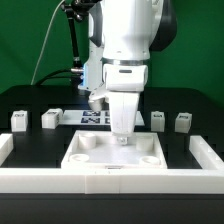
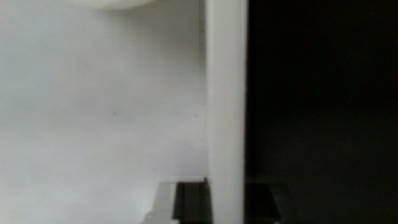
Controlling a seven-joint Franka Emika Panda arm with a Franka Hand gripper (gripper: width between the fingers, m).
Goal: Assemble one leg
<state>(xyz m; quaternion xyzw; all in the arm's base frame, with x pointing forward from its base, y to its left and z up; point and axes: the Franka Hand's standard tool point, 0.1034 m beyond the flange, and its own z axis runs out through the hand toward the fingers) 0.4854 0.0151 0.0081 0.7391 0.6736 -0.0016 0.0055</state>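
Note:
Four small white legs stand on the black table in the exterior view, two at its left point(image 1: 19, 121) point(image 1: 51, 118) and two at its right point(image 1: 158, 120) point(image 1: 182, 122). The large flat white panel point(image 1: 110, 165) with round corner sockets lies in front of them. My gripper point(image 1: 122, 137) reaches down onto the panel's far rim, apart from every leg. In the wrist view the panel point(image 2: 107, 120) fills one side and its bright rim point(image 2: 228, 100) runs between my dark fingers point(image 2: 192, 208). The gripper point(image 2: 228, 206) is closed on that rim. No leg shows in the wrist view.
The marker board point(image 1: 92, 118) lies behind the panel, partly hidden by the arm. A low white wall point(image 1: 205, 152) borders the front and both sides of the work area and touches the panel's near edge. Black table point(image 2: 329, 110) lies beyond the rim.

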